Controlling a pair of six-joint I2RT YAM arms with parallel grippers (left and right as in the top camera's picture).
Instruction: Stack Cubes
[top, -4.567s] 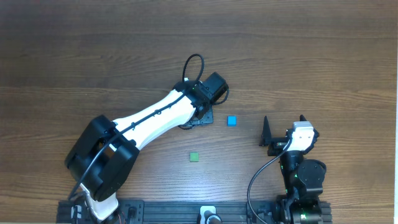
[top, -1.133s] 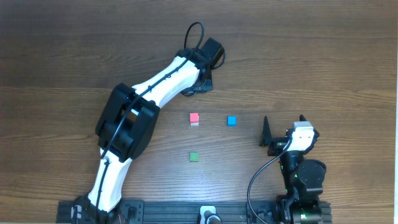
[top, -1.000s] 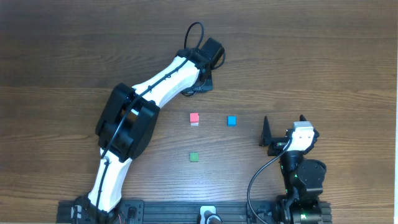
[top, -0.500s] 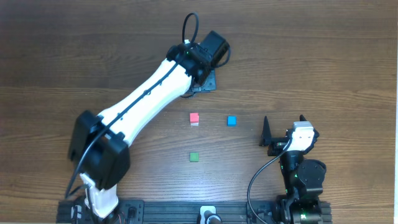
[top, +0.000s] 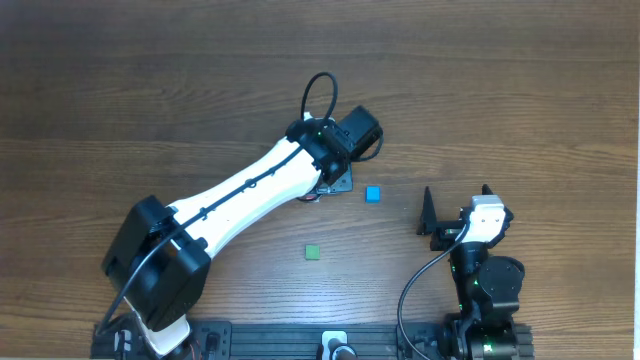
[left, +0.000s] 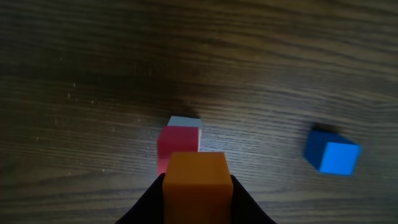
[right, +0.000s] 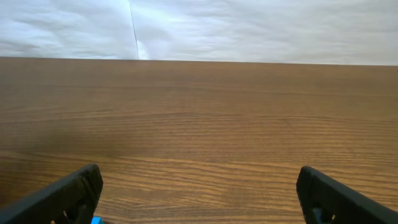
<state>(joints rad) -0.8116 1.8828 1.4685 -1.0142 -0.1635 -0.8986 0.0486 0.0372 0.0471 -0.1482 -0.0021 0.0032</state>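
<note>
Up over the table comes the left arm (top: 250, 190). A moment ago it was lower down, and the red cube lay hidden beneath it. Now the left gripper (left: 198, 208) hangs over that cube. Its two fingers are squeezed tight on an orange cube (left: 198, 177), one finger on each side.

The orange cube is right by the red cube (left: 179, 144) and covers part of it in the wrist view. I cannot tell if the two touch.

The blue cube (left: 333, 157) sits on the brown wooden table (top: 520, 90), off to the side and apart from the red one. The green cube (top: 312, 252) sits alone, closer to the arm bases.

The right gripper (top: 455, 205) is near its own base. Its fingers are spread wide and it holds nothing.
</note>
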